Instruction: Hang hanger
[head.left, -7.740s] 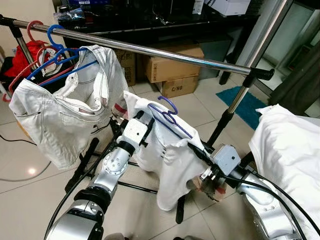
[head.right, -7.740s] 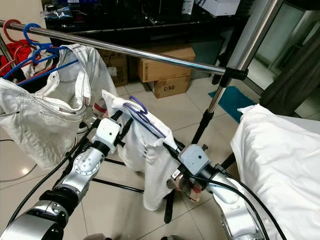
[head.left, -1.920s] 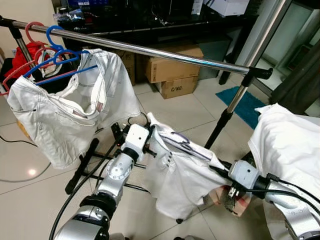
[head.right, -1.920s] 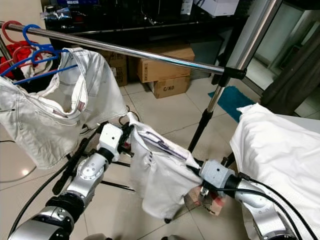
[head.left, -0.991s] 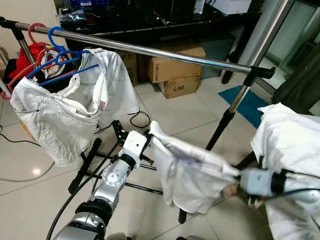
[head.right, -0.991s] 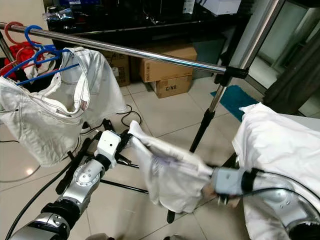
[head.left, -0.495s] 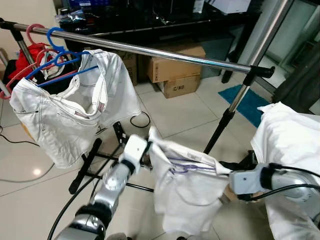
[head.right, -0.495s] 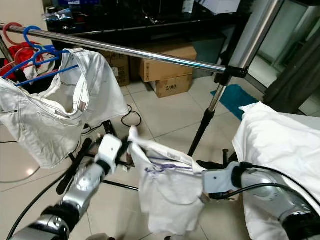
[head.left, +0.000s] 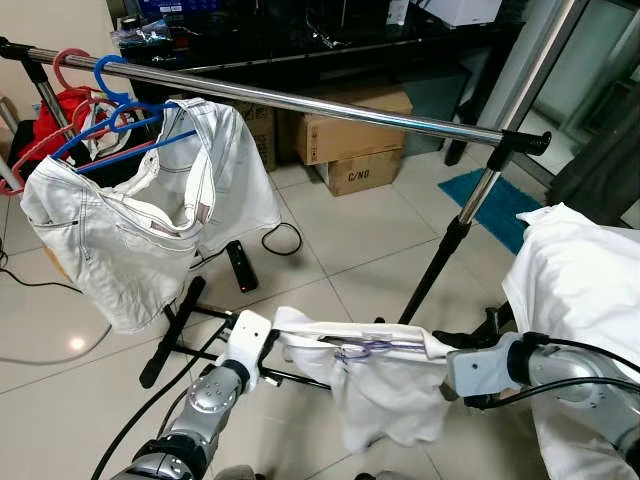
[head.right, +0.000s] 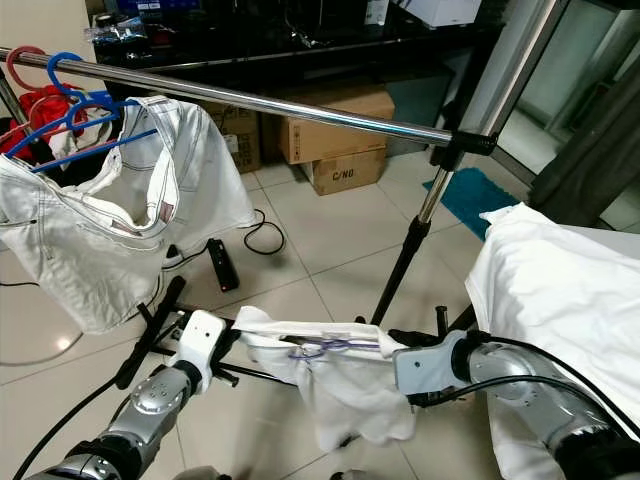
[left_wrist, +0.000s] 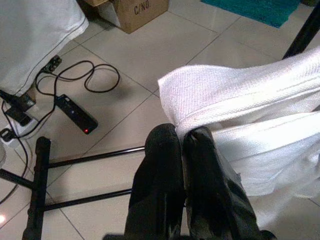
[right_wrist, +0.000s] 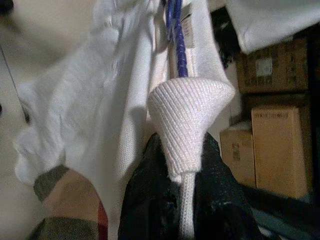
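cloth, soft and light, sagged from the purple hanger (head.left: 365, 349), so the stiff hook looked the better hold. the white garment (head.left: 385, 385) hung low, well below the rail (head.left: 300, 102). left gripper (left_wrist: 182, 137) and right gripper (right_wrist: 181, 145) reached out slanting downward, fingers clamped on its opposite shoulders, stretching it.

Cardboard boxes (head.left: 350, 150) stacked on my tiled floor (head.left: 330, 240), behind the rack. A black power strip (head.left: 239, 266) with a looped black cable (head.left: 280, 240) lies below the white shorts (head.left: 140, 240) hung on blue and red hangers (head.left: 100, 120). Teal rug (head.left: 495, 205) far right. Big white cloth heap (head.left: 580, 290) beside me.
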